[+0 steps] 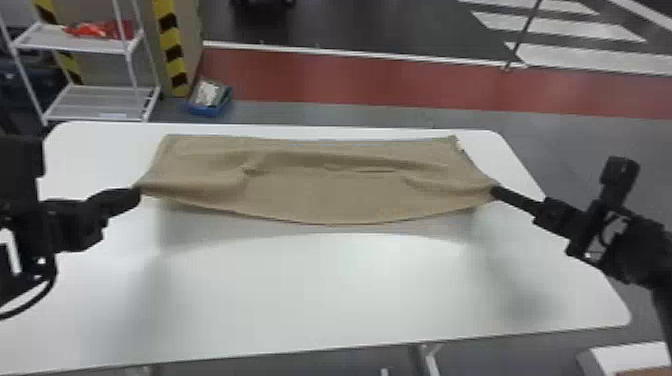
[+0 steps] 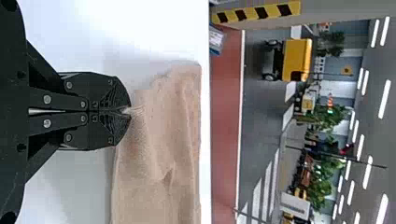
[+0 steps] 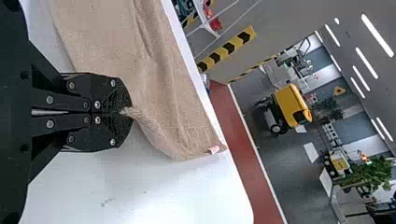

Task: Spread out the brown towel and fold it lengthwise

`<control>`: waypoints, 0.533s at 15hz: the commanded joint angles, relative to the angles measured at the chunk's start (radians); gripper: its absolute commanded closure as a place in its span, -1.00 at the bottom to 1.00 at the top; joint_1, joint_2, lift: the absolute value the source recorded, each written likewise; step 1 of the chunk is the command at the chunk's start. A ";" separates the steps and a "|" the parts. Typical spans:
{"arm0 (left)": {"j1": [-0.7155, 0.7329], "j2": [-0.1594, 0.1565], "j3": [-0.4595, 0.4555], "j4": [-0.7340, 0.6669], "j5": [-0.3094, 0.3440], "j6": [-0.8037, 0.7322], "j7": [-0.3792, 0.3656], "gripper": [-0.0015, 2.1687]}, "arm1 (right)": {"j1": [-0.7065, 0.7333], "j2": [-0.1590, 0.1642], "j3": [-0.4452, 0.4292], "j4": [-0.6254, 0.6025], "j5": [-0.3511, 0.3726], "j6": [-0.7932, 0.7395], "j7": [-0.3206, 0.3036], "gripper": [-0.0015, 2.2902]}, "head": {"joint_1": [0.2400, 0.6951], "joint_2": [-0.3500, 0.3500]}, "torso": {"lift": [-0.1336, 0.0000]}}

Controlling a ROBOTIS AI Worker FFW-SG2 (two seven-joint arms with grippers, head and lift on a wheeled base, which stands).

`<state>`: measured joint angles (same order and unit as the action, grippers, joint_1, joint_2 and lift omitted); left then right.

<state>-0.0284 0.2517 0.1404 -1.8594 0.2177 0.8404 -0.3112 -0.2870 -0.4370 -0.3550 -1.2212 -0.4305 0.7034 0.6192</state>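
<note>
The towel (image 1: 325, 187) was over the far half of the table (image 1: 350, 290), its long axis going left to right. The left gripper (image 1: 138, 190) and the right gripper (image 1: 494, 191) each pinched a near corner; the fold probably needed to go away, toward the far edge (image 1: 310, 141).

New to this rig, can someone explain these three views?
The head view looks forward and down from the robot's head: two black arms over a white table. The other two come from cameras on its wrists and lie sideways, fingers entering from the left edge. A brown towel lies across the table. The left gripper and right gripper each pinch a near corner, fingers shut on the cloth, and the near edge hangs between them, apparently lifted off the surface.
</note>
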 commanded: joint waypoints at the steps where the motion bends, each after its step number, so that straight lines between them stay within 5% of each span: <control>1: 0.045 0.004 0.045 -0.078 0.003 0.113 0.001 0.37 | 0.068 -0.028 -0.044 -0.072 -0.031 0.054 0.002 0.45 | 1.00 -0.43 | -0.80; 8: 0.111 0.018 0.093 -0.196 0.012 0.254 0.012 0.37 | 0.238 -0.040 -0.164 -0.282 -0.089 0.247 0.017 0.45 | 1.00 -0.47 | -0.80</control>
<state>0.0620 0.2697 0.2161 -2.0177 0.2241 1.0642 -0.2993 -0.0937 -0.4801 -0.4946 -1.4533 -0.4977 0.9243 0.6369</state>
